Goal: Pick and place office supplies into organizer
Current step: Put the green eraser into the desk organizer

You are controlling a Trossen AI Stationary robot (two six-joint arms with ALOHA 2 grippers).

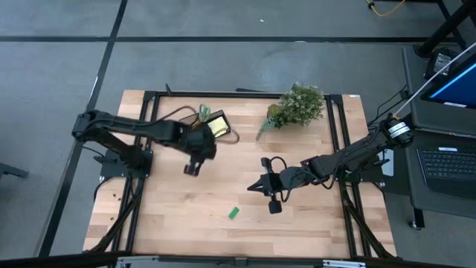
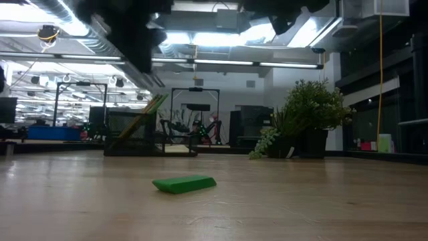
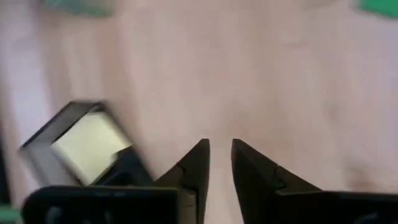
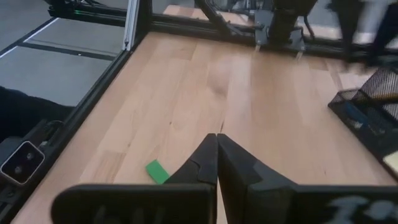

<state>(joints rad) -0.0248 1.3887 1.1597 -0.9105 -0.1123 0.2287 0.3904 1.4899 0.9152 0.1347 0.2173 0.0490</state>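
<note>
The black organizer (image 1: 214, 124) stands at the table's far left of middle. A pale yellow sticky-note pad (image 3: 90, 146) lies in one of its compartments, and yellow pencils (image 2: 148, 115) lean out of it. A small green block (image 1: 233, 213) lies flat on the wood toward the near edge. My left gripper (image 3: 219, 147) hangs above the table just near of the organizer, pointing steeply down, open by a narrow gap with nothing in it. My right gripper (image 4: 217, 138) is shut and empty, held above the table's middle, with the green block (image 4: 157, 172) a little ahead of it.
A leafy green plant (image 1: 297, 105) stands at the far right of middle. Black frame rails (image 1: 338, 134) run along the table's sides. Bare wood (image 1: 171, 216) lies between the two grippers and the near edge.
</note>
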